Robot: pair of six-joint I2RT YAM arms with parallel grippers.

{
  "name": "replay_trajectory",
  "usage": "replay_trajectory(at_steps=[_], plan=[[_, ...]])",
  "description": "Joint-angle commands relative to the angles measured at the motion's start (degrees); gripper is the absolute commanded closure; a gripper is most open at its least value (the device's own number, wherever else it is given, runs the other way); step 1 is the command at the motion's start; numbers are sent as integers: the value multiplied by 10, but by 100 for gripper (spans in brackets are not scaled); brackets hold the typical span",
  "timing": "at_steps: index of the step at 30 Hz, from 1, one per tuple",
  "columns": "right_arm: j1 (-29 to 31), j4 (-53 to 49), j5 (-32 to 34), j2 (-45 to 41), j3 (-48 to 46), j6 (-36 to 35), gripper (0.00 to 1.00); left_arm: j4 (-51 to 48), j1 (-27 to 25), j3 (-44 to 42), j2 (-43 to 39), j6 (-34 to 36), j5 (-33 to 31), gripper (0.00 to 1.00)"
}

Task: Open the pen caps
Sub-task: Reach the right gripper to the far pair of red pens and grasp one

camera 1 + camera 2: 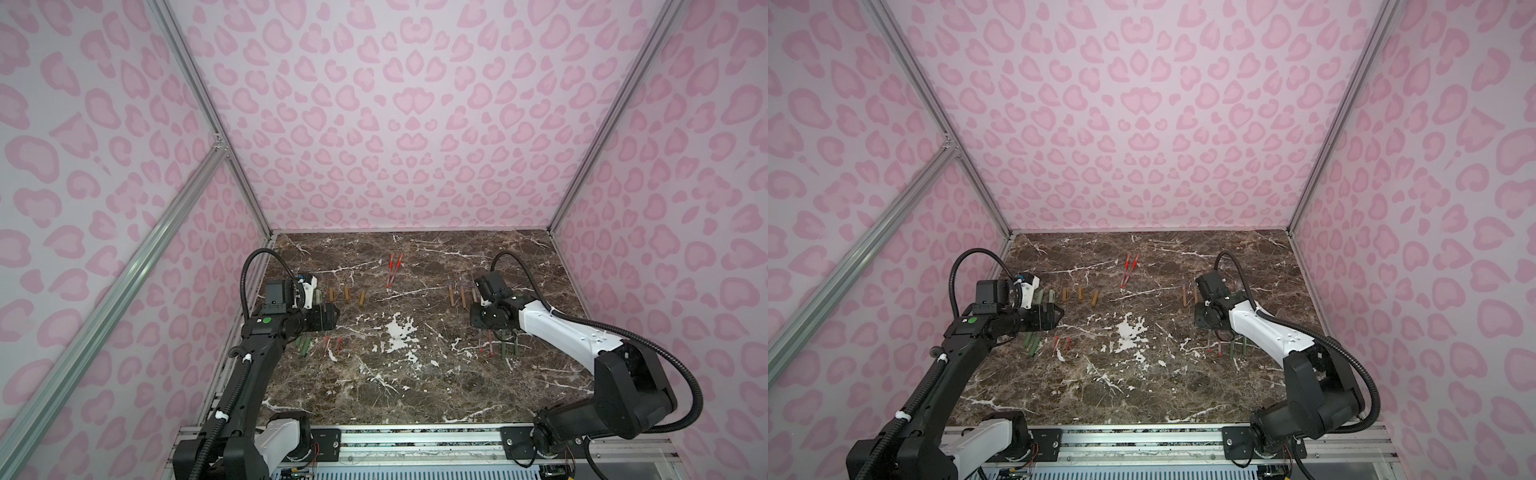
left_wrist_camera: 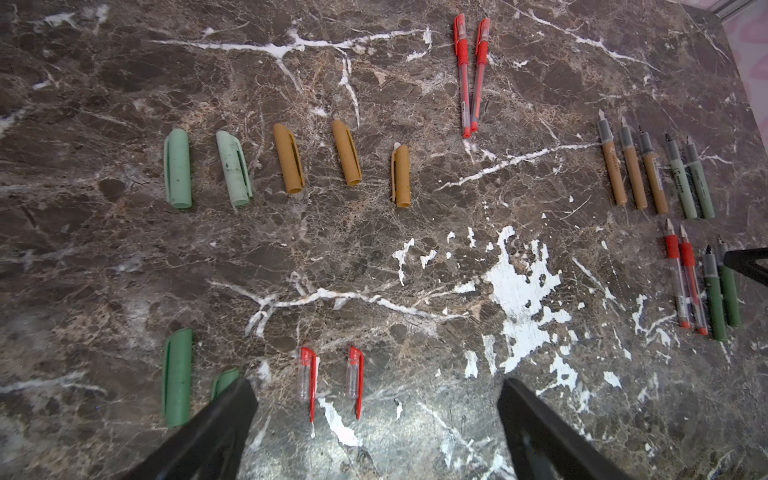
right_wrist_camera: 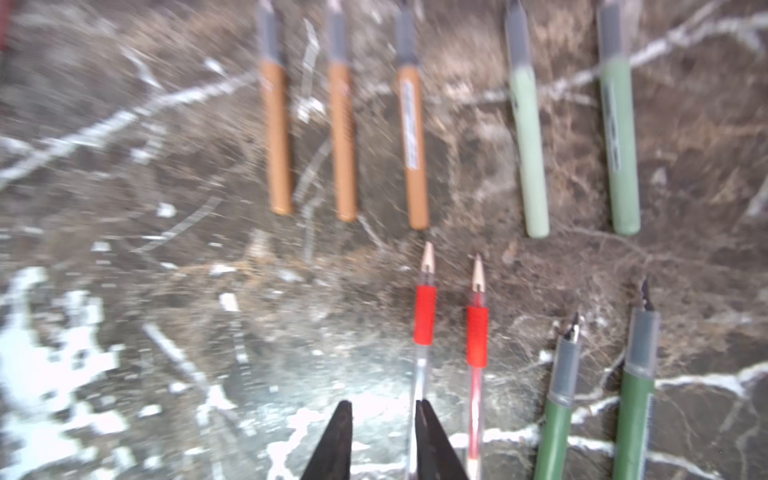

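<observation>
The pen caps lie loose on the marble in the left wrist view: two pale green caps (image 2: 178,168), three tan caps (image 2: 346,153), two dark green caps (image 2: 178,376) and two clear caps with red clips (image 2: 308,380). My left gripper (image 2: 376,382) hangs open and empty above the red-clip caps, one finger (image 2: 216,428) covering part of a dark green cap. Two red pens (image 2: 469,75) with caps on lie together at the back middle (image 1: 395,270). My right gripper (image 3: 383,405) stands slightly open, nothing clamped, with an uncapped red pen barrel (image 3: 424,316) lying along one finger (image 3: 432,444).
Uncapped barrels lie in rows on the right: three tan barrels (image 3: 345,137), two pale green barrels (image 3: 530,153), a second red barrel (image 3: 477,332) and two dark green barrels (image 3: 636,407). Pink patterned walls (image 1: 415,124) enclose the marble table (image 1: 415,374) on three sides.
</observation>
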Motion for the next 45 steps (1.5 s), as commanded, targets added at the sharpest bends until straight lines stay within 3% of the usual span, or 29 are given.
replay_trajectory(at_steps=[1, 7, 16, 24, 31, 45], plan=[[14, -20, 5, 5, 30, 13, 69, 19, 1, 1, -8, 0, -1, 2], [42, -13, 4, 108, 159, 14, 62, 24, 4, 0, -14, -3, 7, 2], [71, -14, -14, 342, 420, 23, 53, 18, 4, 6, -23, -2, 14, 2], [86, -89, 8, 543, 673, 46, 47, 15, 4, 13, -16, -4, 18, 2], [99, -176, 17, 691, 913, 61, 50, 17, 4, 11, -12, -4, 17, 2], [107, -167, 35, 762, 988, 75, 55, 20, 4, 10, -8, -3, 13, 2]])
